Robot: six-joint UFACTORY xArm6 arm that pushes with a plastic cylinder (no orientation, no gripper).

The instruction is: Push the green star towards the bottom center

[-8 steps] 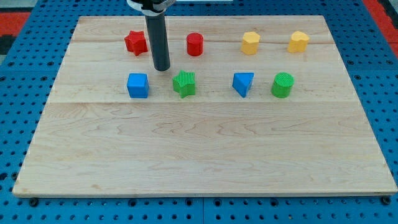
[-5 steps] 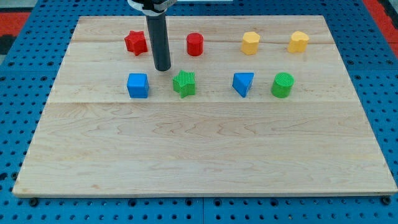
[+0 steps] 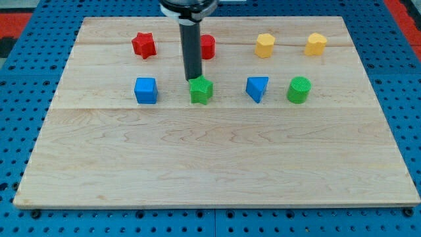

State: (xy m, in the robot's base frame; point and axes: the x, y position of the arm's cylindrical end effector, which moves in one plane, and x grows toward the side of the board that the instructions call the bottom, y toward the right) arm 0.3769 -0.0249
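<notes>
Resting my tip (image 3: 193, 79) at the upper edge of the green star (image 3: 201, 91), I appear to touch it from the side nearer the view's top, though I cannot tell for certain whether a sliver of gap remains. I carry no pincer at all: my arm ends in a plain dark rod (image 3: 191, 49), so nothing spreads or presses together. The green star sits in the middle row of the wooden board (image 3: 210, 164), a little left of the frame's centre. To its left in the same row lies the blue cube (image 3: 146, 90); to its right come the blue triangular block (image 3: 257, 88) and then the green cylinder (image 3: 299, 89). Along the upper row, the red star (image 3: 143, 45) lies at the upper left, the red cylinder (image 3: 208, 47) shows partly behind my rod, and two yellow blocks, whose shapes I cannot make out surely, lie at the upper right: one (image 3: 265, 45) nearer the centre, the other (image 3: 316, 43) further right.
</notes>
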